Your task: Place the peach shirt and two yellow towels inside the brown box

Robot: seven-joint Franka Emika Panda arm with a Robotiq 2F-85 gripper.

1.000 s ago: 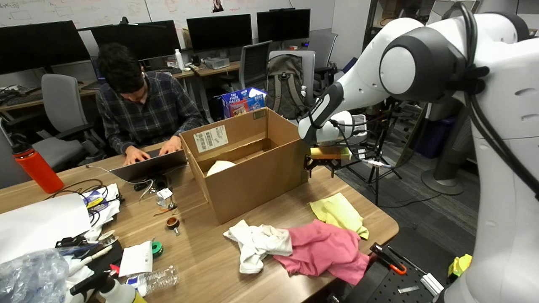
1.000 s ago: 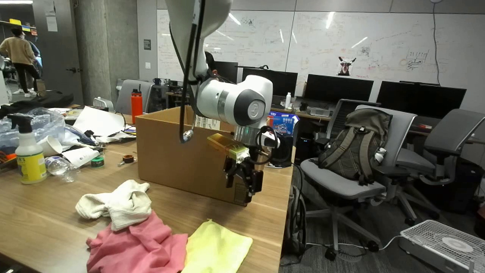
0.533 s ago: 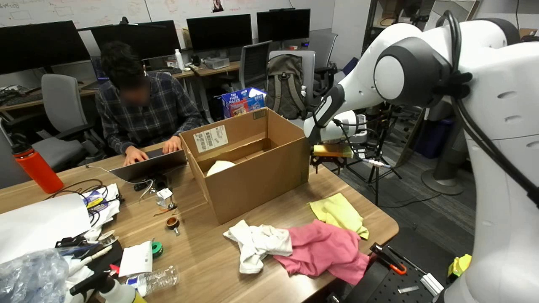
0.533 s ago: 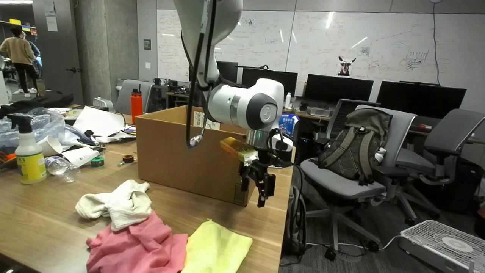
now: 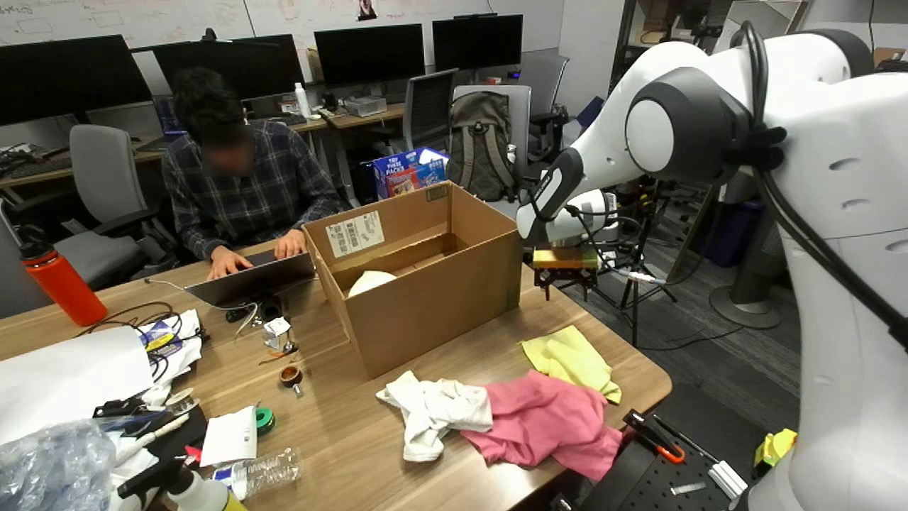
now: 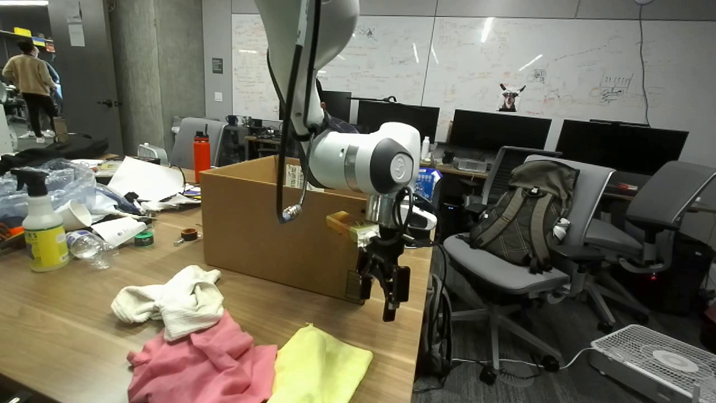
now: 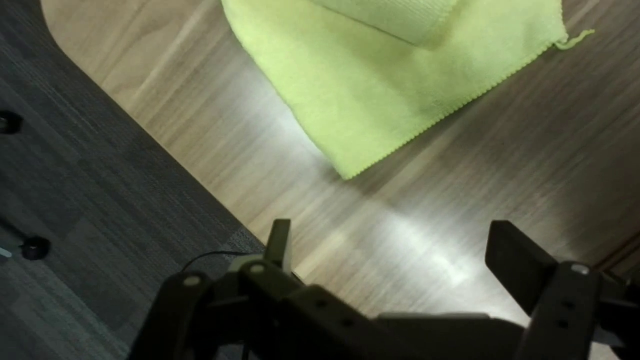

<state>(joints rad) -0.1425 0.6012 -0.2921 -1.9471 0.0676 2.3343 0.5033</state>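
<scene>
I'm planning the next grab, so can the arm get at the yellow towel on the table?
Probably yes: the gripper is open with nothing in it, and the wrist view shows nothing between it and the nearest corner of the towel. The box stands beside the way, not across it.

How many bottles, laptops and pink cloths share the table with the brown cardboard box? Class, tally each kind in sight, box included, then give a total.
Bottles: 3 (red water bottle, spray bottle, clear plastic bottle)
Laptop: 1
Pink cloth: 1
Brown cardboard box: 1
Total: 6
</scene>
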